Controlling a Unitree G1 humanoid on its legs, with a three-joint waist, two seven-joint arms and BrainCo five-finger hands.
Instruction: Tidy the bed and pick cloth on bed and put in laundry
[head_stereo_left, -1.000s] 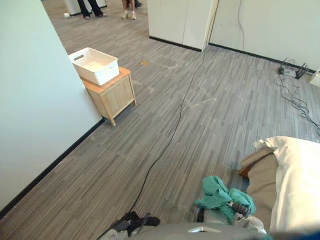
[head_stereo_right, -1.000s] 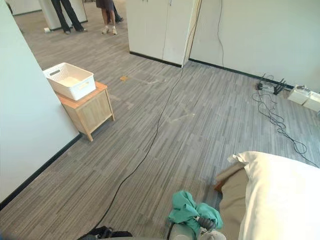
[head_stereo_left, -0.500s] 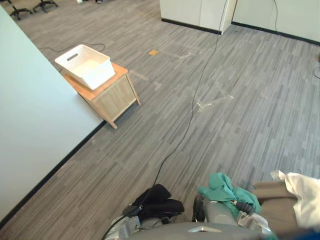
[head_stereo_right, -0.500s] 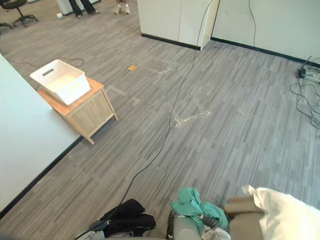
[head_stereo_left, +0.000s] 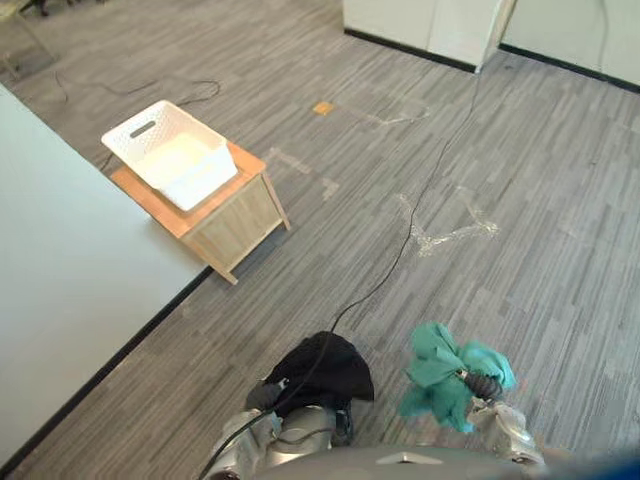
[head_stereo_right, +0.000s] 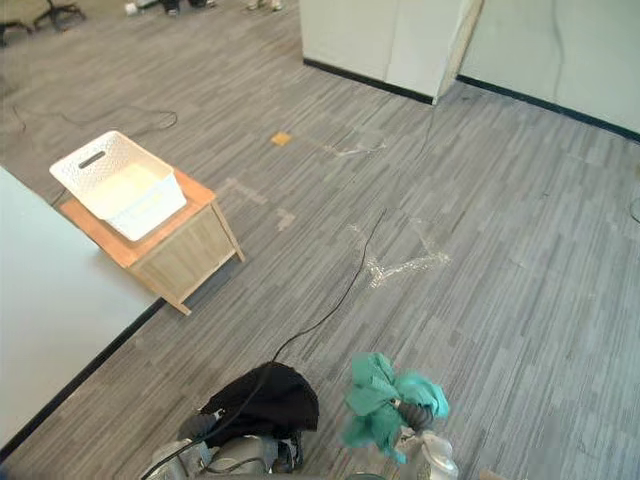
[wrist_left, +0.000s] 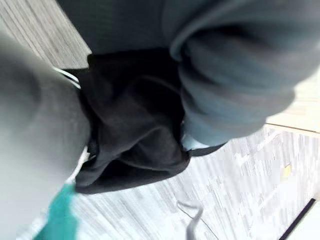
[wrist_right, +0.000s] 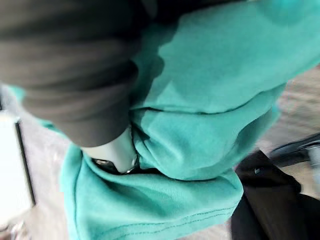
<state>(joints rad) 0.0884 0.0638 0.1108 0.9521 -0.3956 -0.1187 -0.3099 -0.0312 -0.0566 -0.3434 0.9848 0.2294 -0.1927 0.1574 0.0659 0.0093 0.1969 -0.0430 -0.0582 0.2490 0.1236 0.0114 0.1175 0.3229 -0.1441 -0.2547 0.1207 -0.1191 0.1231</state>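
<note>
Grey plank floor all round, the biggest thing here. White wall stands just beside the wooden side table. White basket sits on top of the table, a bit skewed to its edges; I'd judge that's where the laundry goes.

Black cloth is well apart from the table, bunched over the left hand. How that hand grips it I cannot tell, since it's buried under the fabric. Green cloth is just beside the black one, on the side away from the table. It's a crumpled wad in the right hand. The right wrist view shows a silver finger curled into the folds, so that hand is clamped on it. Both cloths are with the hands and neither is in the basket. Looks like the carry step, roughly midway.

Handling, as a judgement:
- Both cloths are soft, light and limp, not fragile, and will sag and trail.
- Loose tails hanging below the hands could catch the basket rim or slip free.
- The best hold is the bunched middle, through many layers, not a single edge.
- Let go right above the basket opening and the cloth should drop in a heap.
</note>
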